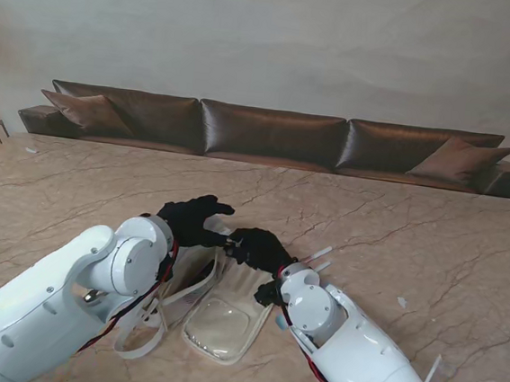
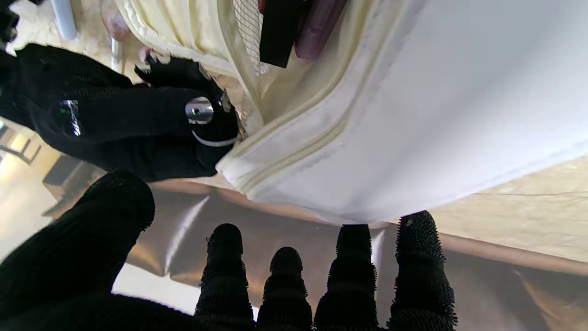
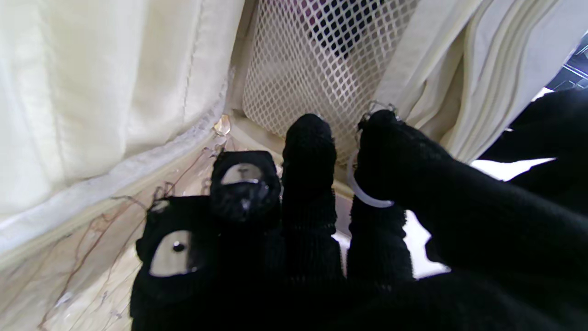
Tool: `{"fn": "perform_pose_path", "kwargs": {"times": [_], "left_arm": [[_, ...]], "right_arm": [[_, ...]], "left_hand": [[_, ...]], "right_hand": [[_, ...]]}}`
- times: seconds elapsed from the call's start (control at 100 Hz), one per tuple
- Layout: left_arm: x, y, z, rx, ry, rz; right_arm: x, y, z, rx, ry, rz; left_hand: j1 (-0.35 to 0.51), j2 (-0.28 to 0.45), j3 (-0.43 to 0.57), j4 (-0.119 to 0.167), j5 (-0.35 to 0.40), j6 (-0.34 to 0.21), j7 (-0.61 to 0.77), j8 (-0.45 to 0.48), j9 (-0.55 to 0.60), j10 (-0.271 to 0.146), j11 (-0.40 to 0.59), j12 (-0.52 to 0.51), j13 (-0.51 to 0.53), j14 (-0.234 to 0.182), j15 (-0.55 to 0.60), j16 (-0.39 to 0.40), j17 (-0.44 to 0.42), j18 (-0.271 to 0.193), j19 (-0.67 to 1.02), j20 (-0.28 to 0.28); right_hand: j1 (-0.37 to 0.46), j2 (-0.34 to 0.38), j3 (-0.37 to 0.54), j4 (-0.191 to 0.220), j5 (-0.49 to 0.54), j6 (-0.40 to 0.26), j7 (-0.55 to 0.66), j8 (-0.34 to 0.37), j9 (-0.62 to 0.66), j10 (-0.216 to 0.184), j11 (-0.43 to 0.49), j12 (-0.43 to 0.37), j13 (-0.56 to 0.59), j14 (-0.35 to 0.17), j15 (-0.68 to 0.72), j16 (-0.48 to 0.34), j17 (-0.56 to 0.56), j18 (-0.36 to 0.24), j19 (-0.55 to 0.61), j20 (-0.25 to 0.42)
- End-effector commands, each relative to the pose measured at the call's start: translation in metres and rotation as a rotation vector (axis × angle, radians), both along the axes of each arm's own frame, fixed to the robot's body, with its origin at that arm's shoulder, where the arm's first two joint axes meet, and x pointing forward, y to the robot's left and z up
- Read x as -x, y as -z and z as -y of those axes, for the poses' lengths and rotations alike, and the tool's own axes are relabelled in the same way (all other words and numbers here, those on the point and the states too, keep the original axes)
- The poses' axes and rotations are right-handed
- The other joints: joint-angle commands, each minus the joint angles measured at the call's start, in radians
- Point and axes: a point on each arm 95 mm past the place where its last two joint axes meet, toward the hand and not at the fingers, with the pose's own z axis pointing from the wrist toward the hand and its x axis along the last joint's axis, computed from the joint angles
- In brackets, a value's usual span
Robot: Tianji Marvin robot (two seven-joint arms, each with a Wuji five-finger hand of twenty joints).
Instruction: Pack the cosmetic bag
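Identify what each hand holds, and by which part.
The right hand pinches the cosmetics bag's zipper pull ring; the left hand is open, holding nothing.

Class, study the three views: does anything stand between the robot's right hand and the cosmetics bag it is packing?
Nothing visible does. The right hand is already at the cosmetics bag, its fingertips against the mesh pocket by the zipper edge. The left hand hovers beside it, not between.

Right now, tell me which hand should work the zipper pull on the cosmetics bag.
Right. The right hand has its fingers pinched around the white ring pull at the cosmetics bag opening, beside the mesh pocket. The left hand hovers open off the bag's edge, holding nothing.
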Motion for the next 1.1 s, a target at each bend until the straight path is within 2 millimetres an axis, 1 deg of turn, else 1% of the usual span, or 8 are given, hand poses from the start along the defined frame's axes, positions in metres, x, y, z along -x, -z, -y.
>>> {"fn": "perform_pose_path", "kwargs": {"times": [0.0,0.39,0.47,0.54,0.62,0.71,0.79,1.09], "left_arm": [[-0.004,-0.001,0.004,-0.012,0.012,-0.019],[-0.029,0.013,0.016,-0.209,0.09,-0.081],[-0.031,0.015,0.019,-0.235,0.1,-0.08],[-0.032,0.016,0.02,-0.248,0.106,-0.075],[-0.032,0.016,0.019,-0.251,0.094,-0.076],[-0.031,0.015,0.018,-0.258,0.073,-0.077],[-0.031,0.013,0.016,-0.294,0.064,-0.092],[-0.032,0.01,0.015,-0.308,0.05,-0.083]], "right_arm": [[0.0,-0.002,-0.005,-0.014,-0.011,0.004],[0.0,0.0,-0.003,-0.027,-0.007,0.007],[0.0,0.0,-0.003,-0.031,-0.007,0.008],[0.0,0.001,-0.002,-0.032,-0.008,0.011],[0.0,0.001,-0.002,-0.029,-0.011,0.015],[0.0,0.001,-0.002,-0.032,-0.013,0.014],[0.0,0.001,-0.002,-0.031,-0.017,0.015],[0.0,0.003,-0.005,-0.038,-0.034,0.009]], "left_hand": [[0.006,-0.034,0.006,0.003,0.001,-0.025,-0.028,-0.004,-0.036,-0.011,-0.024,0.02,0.045,-0.037,0.045,0.033,0.017,0.029,0.012,0.033],[0.036,-0.064,0.149,-0.012,0.106,-0.092,0.187,0.155,-0.034,-0.017,0.002,0.116,0.128,-0.042,0.221,0.272,0.056,0.011,0.158,0.116],[0.06,-0.055,0.206,-0.015,0.164,-0.08,0.3,0.217,-0.022,-0.018,0.038,0.153,0.146,-0.043,0.276,0.338,0.084,-0.012,0.21,0.139],[0.033,-0.043,0.21,-0.016,0.117,-0.044,0.358,0.262,-0.024,-0.011,0.04,0.161,0.15,-0.052,0.304,0.372,0.111,-0.028,0.242,0.144],[0.0,-0.037,0.162,-0.011,0.069,-0.013,0.343,0.269,-0.042,0.002,-0.003,0.156,0.107,-0.041,0.233,0.318,0.11,-0.02,0.239,0.129],[0.0,-0.032,0.091,-0.007,0.041,0.002,0.231,0.199,-0.049,0.012,-0.058,0.047,0.005,-0.012,0.066,0.096,0.083,0.014,0.176,0.082],[0.003,-0.02,0.041,-0.001,0.009,-0.019,0.096,0.095,-0.057,0.024,-0.084,-0.068,-0.047,0.021,0.008,-0.003,0.071,0.032,0.102,0.027],[0.004,0.002,0.001,0.005,0.119,-0.066,0.132,0.101,-0.055,0.015,-0.065,-0.046,-0.018,0.023,0.037,0.0,0.063,0.052,0.091,0.02]], "right_hand": [[0.049,0.031,-0.006,0.027,0.032,-0.103,0.063,0.047,0.006,-0.015,0.028,0.008,0.01,0.011,0.01,0.003,0.017,-0.038,0.125,0.002],[0.05,0.032,-0.008,0.023,0.033,-0.102,0.059,0.049,0.008,-0.016,0.028,0.007,0.015,0.01,0.012,0.002,0.022,-0.038,0.127,-0.001],[0.05,0.031,-0.008,0.023,0.033,-0.102,0.059,0.05,0.008,-0.015,0.028,0.007,0.016,0.009,0.012,0.002,0.024,-0.038,0.127,-0.001],[0.049,0.032,-0.009,0.022,0.033,-0.102,0.058,0.05,0.008,-0.014,0.028,0.007,0.017,0.009,0.013,0.002,0.026,-0.038,0.127,-0.002],[0.048,0.033,-0.01,0.021,0.033,-0.101,0.058,0.051,0.01,-0.015,0.028,0.007,0.021,0.007,0.014,0.002,0.031,-0.039,0.128,-0.003],[0.049,0.033,-0.01,0.021,0.032,-0.101,0.056,0.05,0.01,-0.015,0.028,0.006,0.021,0.008,0.014,0.001,0.032,-0.039,0.129,-0.004],[0.049,0.035,-0.012,0.02,0.032,-0.1,0.055,0.049,0.009,-0.015,0.028,0.006,0.022,0.006,0.015,0.001,0.034,-0.039,0.13,-0.004],[0.052,0.035,-0.016,0.017,0.032,-0.097,0.051,0.044,0.011,-0.012,0.026,0.003,0.028,0.005,0.017,0.0,0.04,-0.041,0.131,-0.008]]}}
